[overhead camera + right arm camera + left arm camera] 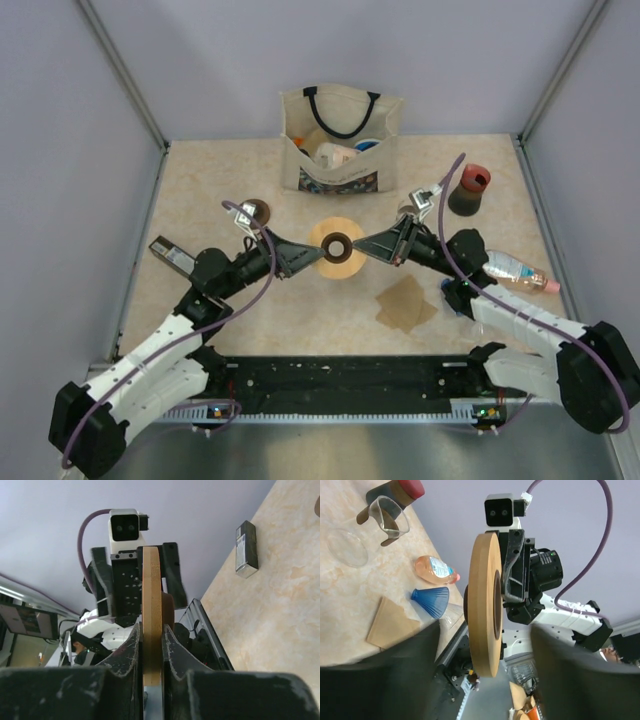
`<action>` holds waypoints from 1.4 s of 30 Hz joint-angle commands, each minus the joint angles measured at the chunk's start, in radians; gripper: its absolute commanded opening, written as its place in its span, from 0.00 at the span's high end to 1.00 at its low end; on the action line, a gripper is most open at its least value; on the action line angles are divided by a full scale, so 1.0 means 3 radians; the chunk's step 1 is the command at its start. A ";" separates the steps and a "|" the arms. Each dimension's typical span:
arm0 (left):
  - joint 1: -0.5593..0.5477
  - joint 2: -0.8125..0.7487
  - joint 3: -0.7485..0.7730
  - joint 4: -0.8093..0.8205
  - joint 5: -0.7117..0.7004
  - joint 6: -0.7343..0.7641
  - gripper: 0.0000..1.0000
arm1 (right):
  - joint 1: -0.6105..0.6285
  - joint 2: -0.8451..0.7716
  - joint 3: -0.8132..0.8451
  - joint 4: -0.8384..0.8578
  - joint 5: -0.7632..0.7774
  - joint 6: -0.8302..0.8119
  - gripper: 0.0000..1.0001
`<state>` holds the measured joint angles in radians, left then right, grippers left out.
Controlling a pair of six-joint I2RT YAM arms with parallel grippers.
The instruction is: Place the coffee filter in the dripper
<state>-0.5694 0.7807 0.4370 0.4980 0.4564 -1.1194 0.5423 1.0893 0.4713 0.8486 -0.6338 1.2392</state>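
Note:
A flat tan ring with a dark centre (336,247) hangs level above the table's middle, between both grippers. My right gripper (368,248) is shut on its rim; in the right wrist view both pads (134,647) press the ring (151,590). My left gripper (305,255) is open: its fingers (415,655) stand well apart on either side of the ring (485,605) without touching it. The coffee filter (405,303), a light-brown paper wedge, lies flat on the table in front of the right arm. The blue dripper (431,600) lies on its side beside the filter (390,622).
A cloth tote bag (340,140) with items stands at the back. A dark grinder with a red top (469,188) is back right, a bottle of pink liquid (515,270) by the right arm. A glass cup (390,517), a clear lid (347,547), a black box (170,255).

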 commanded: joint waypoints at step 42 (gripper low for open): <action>-0.0035 -0.0629 0.0492 -0.2376 -0.1977 0.1037 0.01 | -0.2094 0.0526 0.0653 -0.1280 -0.0015 -0.0066 1.00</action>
<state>-0.5785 0.5880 0.5510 -0.2554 -0.1467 -0.8150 -0.0608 1.2171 0.6418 0.3172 -0.6266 1.2098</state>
